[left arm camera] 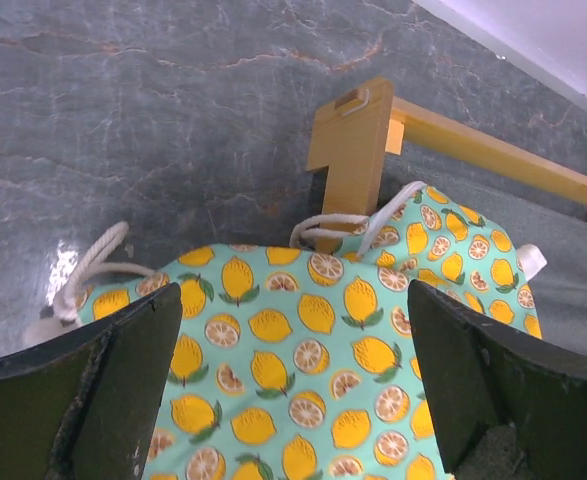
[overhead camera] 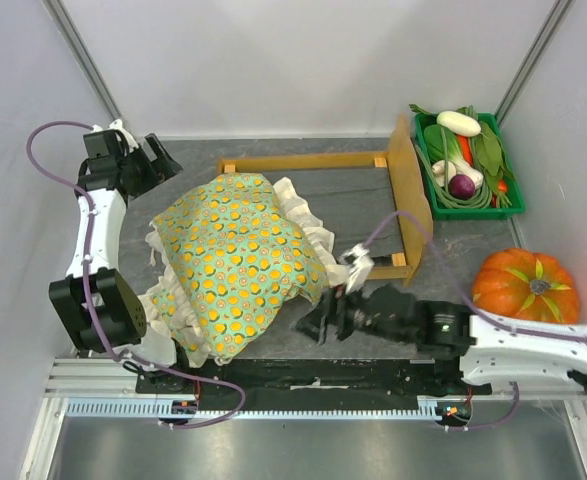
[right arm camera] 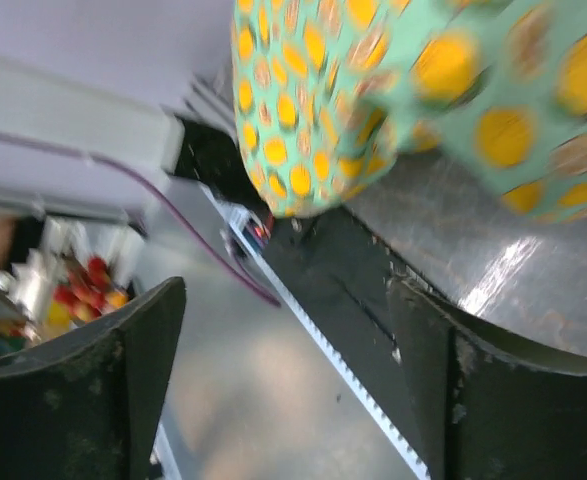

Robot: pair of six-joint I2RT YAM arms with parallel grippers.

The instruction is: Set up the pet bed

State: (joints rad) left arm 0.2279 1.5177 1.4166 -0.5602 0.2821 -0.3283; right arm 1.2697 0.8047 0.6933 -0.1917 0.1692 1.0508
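- Light-wood bed (overhead camera: 407,190): stands on the grey table (overhead camera: 453,250), with its headboard at the end nearest the crate and its dark fabric base showing only on that half.
- Cushion (overhead camera: 238,260), green lemon print with a white frill: lies askew over the bed's open end and near rail. Much of it spills off the bed onto the table.
- Left gripper (overhead camera: 165,160): hovers at the bed's far open-end corner, fingers spread wide and holding nothing. Its wrist view looks down past the corner post (left arm camera: 351,150) onto the cushion (left arm camera: 303,340).
- Right gripper (overhead camera: 318,320): sits off the bed's near side at the cushion's hanging edge, fingers apart and empty (right arm camera: 288,300).
- Step in hand, as judged: seating the cushion inside the frame.
- To do it well: pinch the frill at opposite edges, lift it clear of the near rail, draw it toward the headboard, and lower it square between the rails.
- Cords (left arm camera: 343,225): white loops at the cushion's corner beside the post. They may snag there.
- Crate (overhead camera: 470,212) of vegetables: just behind the headboard, so little room to push that way.
- Pumpkin (overhead camera: 526,285): off the bed's headboard-end near corner and close over the right arm. It would hinder a wide swing.
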